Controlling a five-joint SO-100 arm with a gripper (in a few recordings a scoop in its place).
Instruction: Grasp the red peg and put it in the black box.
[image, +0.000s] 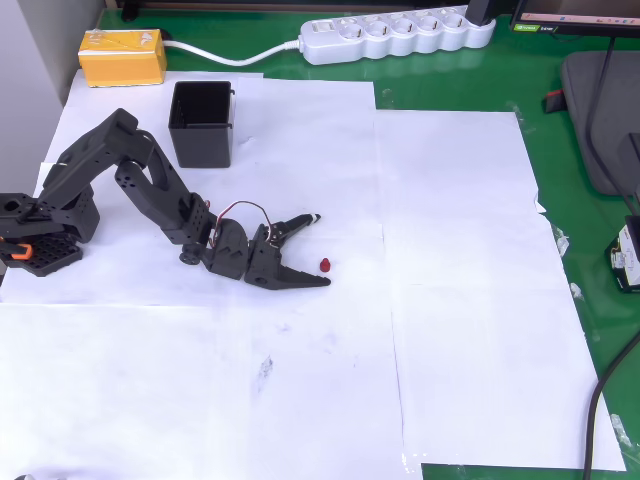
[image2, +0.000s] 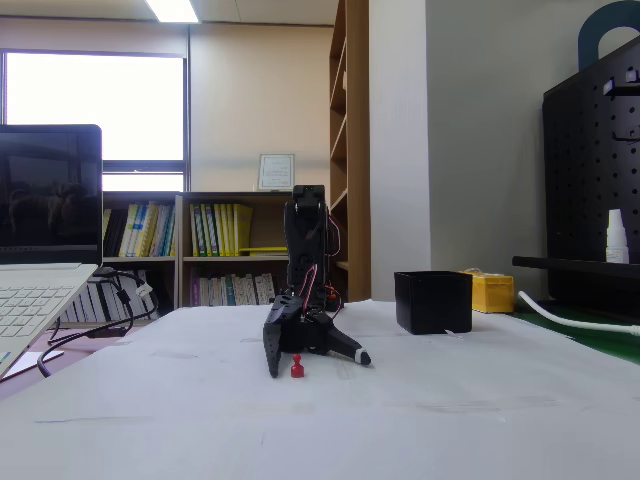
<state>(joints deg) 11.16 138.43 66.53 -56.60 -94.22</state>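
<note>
A black arm reaches low across the paper-covered desk, its gripper lying close to the sheets with jaws spread wide apart and holding nothing. In the overhead view one finger points up and right toward a pale tip while the other runs along the paper to the lower right. The red peg stands on the paper just off the mouth of the jaws, near the tip of the lower finger and apart from both; in the fixed view the peg stands upright in front of the gripper, between the two fingertips as seen from that side. The black box sits upright and open-topped on the paper, well apart from the peg, up and to the left of it in the overhead view and beyond the arm's elbow; in the fixed view the box is behind and to the right of the peg. A yellow box lies on the green mat past the black box, farther from the peg, and a white power strip runs along the desk's far edge, above the peg in the overhead view. In the fixed view a laptop stands far left of the peg.
</note>
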